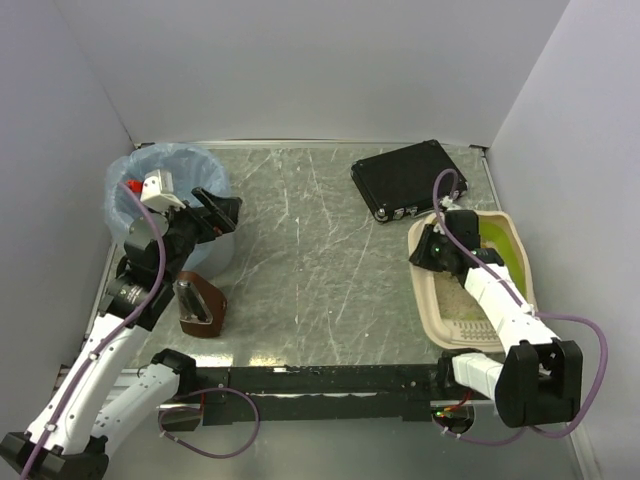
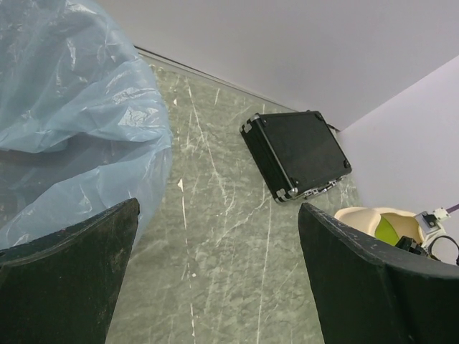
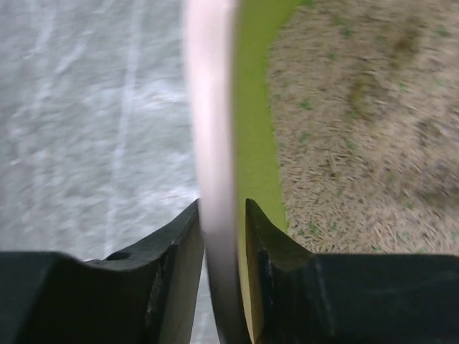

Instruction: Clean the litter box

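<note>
**Overhead and wrist views, read from my console.** I count two arms, one litter box (image 1: 497,237), one black case (image 1: 408,178), one round bin (image 1: 165,155) lined with a blue bag, and one brown object (image 1: 200,305) that I cannot identify. All stand on the grey marbled table (image 1: 310,270).

The litter box lies along the table's right edge, just on the near side of the case, with sandy granules (image 3: 358,129) inside. The right gripper (image 3: 222,208) is closing on its left rim, with one finger outside and one against the lime-green inner wall.

The left gripper (image 2: 219,206) hovers beside the bin, jaws spread wide with nothing between them. The brown object sits by the left arm, on the near side of the bin.
</note>
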Available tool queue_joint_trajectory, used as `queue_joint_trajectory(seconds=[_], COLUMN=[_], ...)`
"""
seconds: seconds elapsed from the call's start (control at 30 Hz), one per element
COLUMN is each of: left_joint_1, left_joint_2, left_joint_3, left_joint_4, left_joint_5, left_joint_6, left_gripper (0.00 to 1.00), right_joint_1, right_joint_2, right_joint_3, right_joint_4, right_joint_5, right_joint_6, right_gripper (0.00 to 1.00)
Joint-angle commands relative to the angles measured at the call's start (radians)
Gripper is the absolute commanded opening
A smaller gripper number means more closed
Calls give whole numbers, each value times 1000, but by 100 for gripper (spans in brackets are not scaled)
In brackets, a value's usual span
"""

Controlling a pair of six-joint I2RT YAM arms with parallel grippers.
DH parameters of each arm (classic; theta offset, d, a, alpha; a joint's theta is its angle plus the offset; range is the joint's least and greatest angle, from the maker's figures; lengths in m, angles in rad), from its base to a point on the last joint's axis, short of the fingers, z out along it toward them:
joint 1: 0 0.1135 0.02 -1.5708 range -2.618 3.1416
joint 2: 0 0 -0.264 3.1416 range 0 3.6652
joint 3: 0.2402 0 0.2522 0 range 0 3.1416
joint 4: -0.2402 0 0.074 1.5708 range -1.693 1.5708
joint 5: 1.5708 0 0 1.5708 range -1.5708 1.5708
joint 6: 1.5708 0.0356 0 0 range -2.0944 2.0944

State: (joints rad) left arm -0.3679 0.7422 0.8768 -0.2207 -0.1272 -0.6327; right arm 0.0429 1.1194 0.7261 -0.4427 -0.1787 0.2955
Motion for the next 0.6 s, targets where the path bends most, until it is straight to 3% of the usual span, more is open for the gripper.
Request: queue_joint_trajectory(seconds=[0.0,0.23,0.53,0.57], left_joint_1=[-3,-3,-3,-3], left_joint_2=[-21,-32,-30,-40], left_joint_3=[-13,-48,-24,-27], left_joint_4=[92,115,46,43], left_joint_5=[26,49,90,84], left_joint_6=[1,-18,-25,-31], left_gripper=[97,97,97,97], right_joint_1=[122,435,638,652], right_joint_2=[-30,106,434,459], right_joint_3=[15,104,427,482], right_joint_4=[76,275,326,332], right_joint_5=[-98,16,177,159], right_joint_6=[128,375,559,559], right_gripper=[31,27,30,36])
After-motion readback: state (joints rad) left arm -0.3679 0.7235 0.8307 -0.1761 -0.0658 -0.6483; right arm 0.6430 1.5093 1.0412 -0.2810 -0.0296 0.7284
